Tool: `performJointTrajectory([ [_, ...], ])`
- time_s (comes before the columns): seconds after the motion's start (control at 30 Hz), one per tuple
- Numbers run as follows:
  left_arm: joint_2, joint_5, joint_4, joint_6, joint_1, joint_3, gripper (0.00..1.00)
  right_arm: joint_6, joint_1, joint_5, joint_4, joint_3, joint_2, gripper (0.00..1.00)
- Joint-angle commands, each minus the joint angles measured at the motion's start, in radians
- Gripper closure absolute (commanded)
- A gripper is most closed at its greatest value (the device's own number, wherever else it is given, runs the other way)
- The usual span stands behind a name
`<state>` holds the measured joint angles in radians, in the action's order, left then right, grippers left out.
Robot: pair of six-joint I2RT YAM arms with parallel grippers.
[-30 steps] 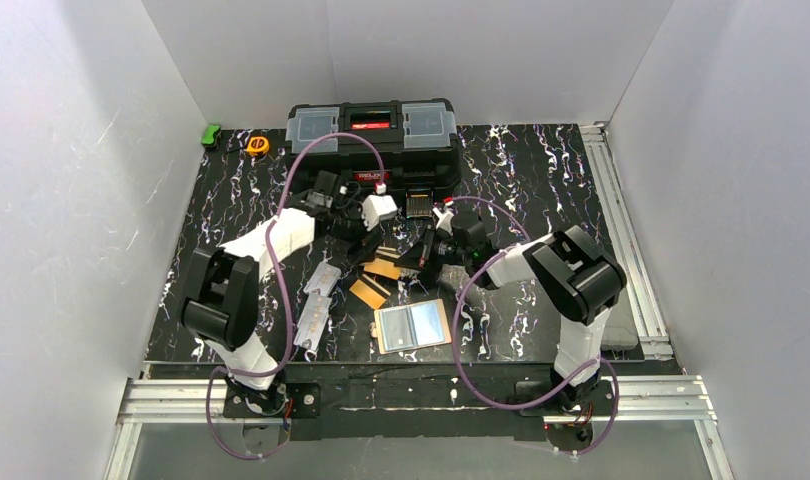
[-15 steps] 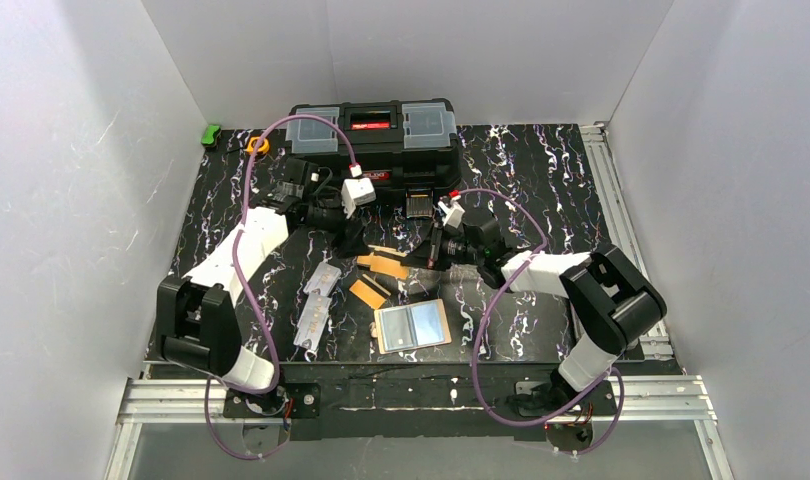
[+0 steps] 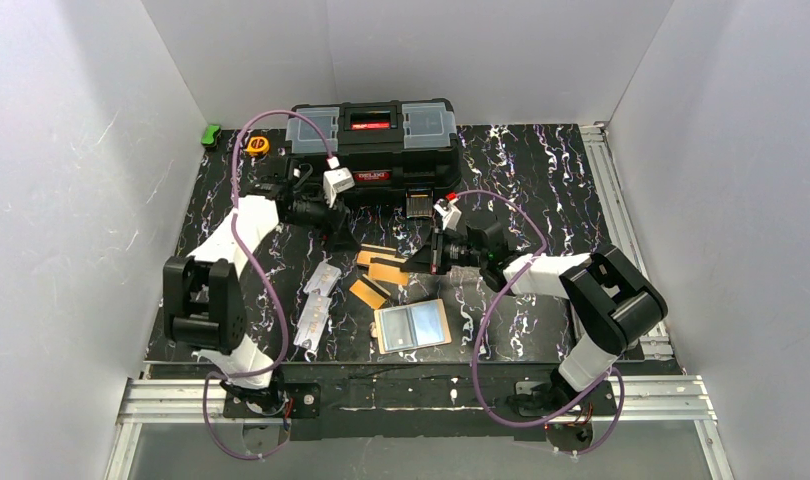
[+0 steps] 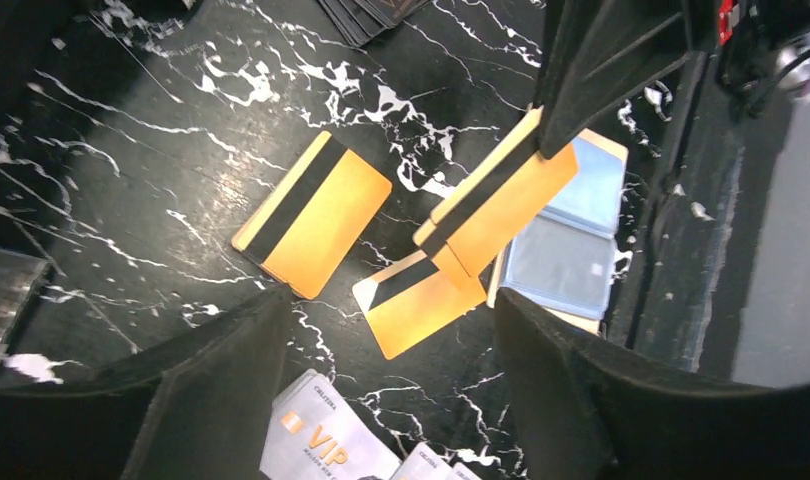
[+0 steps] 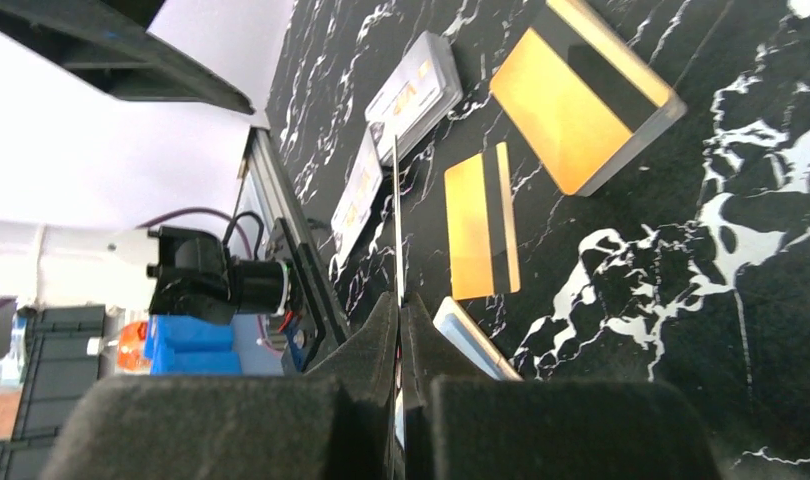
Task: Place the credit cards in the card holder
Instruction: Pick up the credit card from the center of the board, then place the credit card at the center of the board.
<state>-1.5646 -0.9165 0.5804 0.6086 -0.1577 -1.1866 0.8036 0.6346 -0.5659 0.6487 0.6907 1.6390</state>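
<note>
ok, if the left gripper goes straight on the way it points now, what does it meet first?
Most likely the loose orange striped card lying flat on the table. In the wrist view it sits almost centred between the open left gripper fingers. Depth is unclear, but nothing shows in between.

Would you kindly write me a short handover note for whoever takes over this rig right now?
Left gripper: open, empty, above the loose cards.
Right gripper: shut on one orange striped plastic card, gripped at one end.
More orange striped cards lie flat on the black marbled table: a thick stack farther back, one close to the holder.
Beige folding card holder with clear pockets: lying open near the front edge, no card visible in it.
Done: one card in grip.
Left: pocket it, then the others.
</note>
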Motion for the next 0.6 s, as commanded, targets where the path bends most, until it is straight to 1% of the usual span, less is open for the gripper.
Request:
performJointTrajectory([
  [0.0,-0.09,-0.157,0.149,0.023,0.014,-0.067,0.16,-0.016,-0.008,-0.113,0.158,-0.01,-0.005,0.99],
  [0.03,-0.105,-0.178,0.162,0.023,0.014,-0.074,0.13,-0.008,-0.009,-0.127,0.179,-0.007,0.0,0.99],
  [0.1,-0.139,-0.208,0.208,0.039,0.014,-0.095,0.13,-0.002,-0.009,-0.151,0.216,-0.004,0.005,0.99],
  [0.17,-0.17,-0.243,0.275,0.074,0.014,-0.12,0.14,-0.004,-0.009,-0.162,0.228,-0.003,0.005,0.99],
  [0.23,-0.201,-0.275,0.342,0.113,0.014,-0.143,0.17,-0.01,-0.01,-0.166,0.239,-0.003,0.004,0.99],
  [0.33,-0.24,-0.306,0.45,0.19,0.014,-0.178,0.24,-0.002,-0.011,-0.179,0.261,0.003,0.014,0.99],
  [0.4,-0.253,-0.314,0.468,0.207,0.014,-0.188,0.32,0.009,-0.012,-0.185,0.277,0.007,0.027,0.99],
  [0.47,-0.256,-0.314,0.477,0.222,0.014,-0.19,0.37,0.02,-0.012,-0.188,0.297,0.007,0.032,0.99],
  [0.57,-0.272,-0.327,0.5,0.243,0.014,-0.201,0.5,0.027,-0.012,-0.191,0.311,0.006,0.033,0.99],
])
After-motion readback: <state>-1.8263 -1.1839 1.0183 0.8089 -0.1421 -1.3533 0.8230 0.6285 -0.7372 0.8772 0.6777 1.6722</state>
